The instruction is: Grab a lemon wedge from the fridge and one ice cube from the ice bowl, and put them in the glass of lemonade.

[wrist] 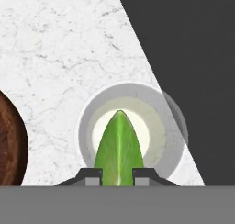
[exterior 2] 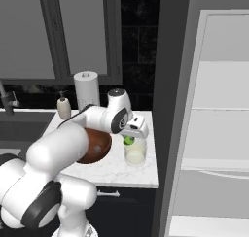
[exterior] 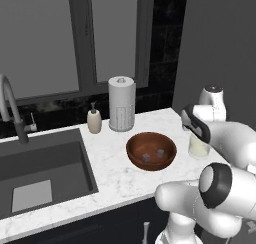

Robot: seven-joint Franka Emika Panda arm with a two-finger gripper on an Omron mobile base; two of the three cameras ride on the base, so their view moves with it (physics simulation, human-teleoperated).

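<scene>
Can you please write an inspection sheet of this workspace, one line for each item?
Surface: white marble counter, sink at its left.
Job's things: lemon wedge held above the glass of lemonade; ice bowl beside it, two cubes inside; fridge open at the right.
Clutter: soap bottle, white perforated cylinder.
Grippers: gripper shut on the wedge, over the glass.
Cables: nothing seen.
Surroundings: window, faucet.

One lemon wedge [wrist: 119, 147], one glass [exterior 2: 135, 152], one bowl [exterior: 151, 151], two ice cubes [exterior: 147, 159].
</scene>
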